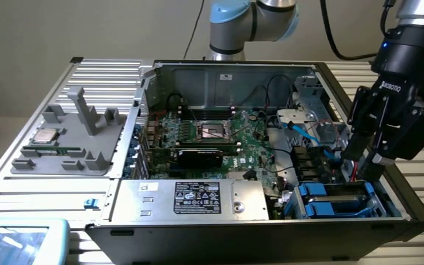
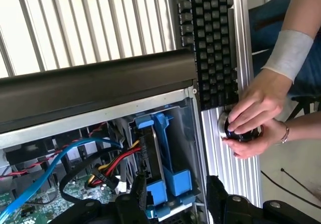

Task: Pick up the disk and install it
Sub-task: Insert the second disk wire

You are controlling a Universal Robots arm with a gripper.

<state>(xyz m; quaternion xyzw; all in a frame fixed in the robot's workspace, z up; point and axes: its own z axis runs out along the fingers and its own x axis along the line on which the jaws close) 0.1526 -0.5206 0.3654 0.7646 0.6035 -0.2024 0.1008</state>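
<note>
The disk (image 1: 332, 199) sits on edge in the drive bay at the case's near corner, on the exterior view's right. Its blue carrier rails (image 2: 161, 158) and dark edge show between the bay walls. My gripper (image 1: 364, 163) hangs just above that bay, tilted, with its black fingers (image 2: 131, 204) spread to either side of the blue carrier. The jaws are open and I see nothing clamped between them.
The open computer case (image 1: 411, 212) holds a green motherboard (image 1: 220, 138), a grey power supply box (image 1: 190, 197) and loose red, black and blue cables (image 2: 75, 151). A grey fixture with a small silver chip (image 1: 48, 135) lies on the exterior view's left. A person's hands (image 2: 253, 116) rest beside a black keyboard (image 2: 210, 43).
</note>
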